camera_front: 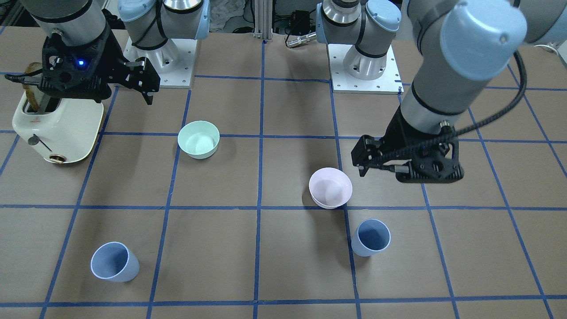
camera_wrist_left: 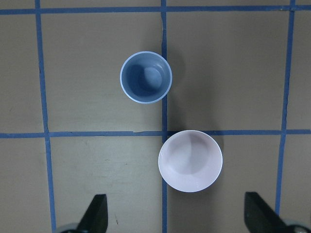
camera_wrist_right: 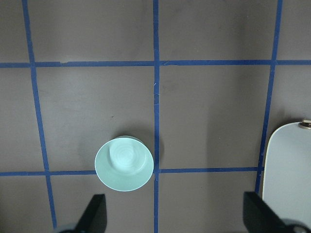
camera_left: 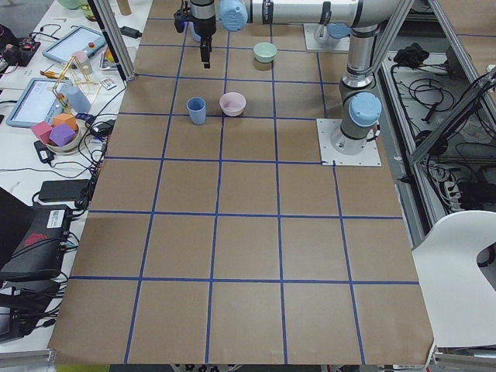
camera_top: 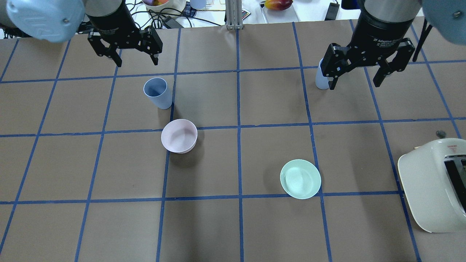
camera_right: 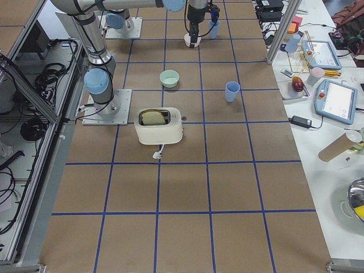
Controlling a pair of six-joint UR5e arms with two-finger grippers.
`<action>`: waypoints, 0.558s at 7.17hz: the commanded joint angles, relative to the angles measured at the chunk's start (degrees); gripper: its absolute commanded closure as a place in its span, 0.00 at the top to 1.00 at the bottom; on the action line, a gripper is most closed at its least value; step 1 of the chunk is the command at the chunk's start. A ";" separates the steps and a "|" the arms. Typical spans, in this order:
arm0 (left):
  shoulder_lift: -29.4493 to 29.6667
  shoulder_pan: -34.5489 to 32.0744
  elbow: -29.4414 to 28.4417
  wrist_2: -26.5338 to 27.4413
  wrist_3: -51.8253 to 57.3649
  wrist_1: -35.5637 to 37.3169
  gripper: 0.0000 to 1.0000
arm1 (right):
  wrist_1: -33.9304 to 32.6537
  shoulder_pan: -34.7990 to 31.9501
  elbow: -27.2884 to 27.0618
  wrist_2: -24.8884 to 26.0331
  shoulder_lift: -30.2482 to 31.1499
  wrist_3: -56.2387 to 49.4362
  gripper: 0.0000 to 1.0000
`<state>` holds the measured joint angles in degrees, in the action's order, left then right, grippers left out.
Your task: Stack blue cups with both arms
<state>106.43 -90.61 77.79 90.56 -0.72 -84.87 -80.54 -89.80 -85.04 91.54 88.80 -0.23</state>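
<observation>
One blue cup (camera_top: 157, 92) stands upright just beyond the pink bowl (camera_top: 179, 135); it also shows in the left wrist view (camera_wrist_left: 146, 77). My left gripper (camera_top: 137, 62) hangs open and empty high above the table, short of this cup; its fingertips (camera_wrist_left: 97, 213) frame the pink bowl (camera_wrist_left: 190, 160). The second blue cup (camera_top: 321, 76) stands upright on the right half, partly hidden behind a finger of my right gripper (camera_top: 355, 86). That gripper is open and empty, raised above the table. The second cup shows fully in the front view (camera_front: 114, 261).
A mint-green bowl (camera_top: 300, 178) sits right of centre, also in the right wrist view (camera_wrist_right: 124, 162). A cream toaster (camera_top: 433, 185) holding a slice of bread stands at the right edge. Cluttered items lie beyond the table's far edge.
</observation>
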 commanded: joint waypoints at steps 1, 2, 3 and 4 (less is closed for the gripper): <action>8.67 -0.09 -1.15 -0.04 0.63 8.80 1.00 | 0.29 0.33 -0.21 0.04 -0.47 -0.74 1.00; 11.06 -0.87 -1.15 -0.04 0.46 9.45 1.00 | -0.05 0.68 -0.21 0.04 -2.47 -0.83 1.00; 12.91 -2.19 -0.36 0.05 0.54 9.29 1.00 | -1.10 2.51 0.83 -0.22 -4.67 -1.09 1.00; 14.23 -2.46 0.69 0.14 0.80 9.46 1.00 | -11.47 5.48 0.50 -0.49 -6.43 -7.97 1.00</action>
<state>118.64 -92.37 77.46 90.61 -0.13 -75.79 -83.95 -87.14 -84.59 91.33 84.59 -2.95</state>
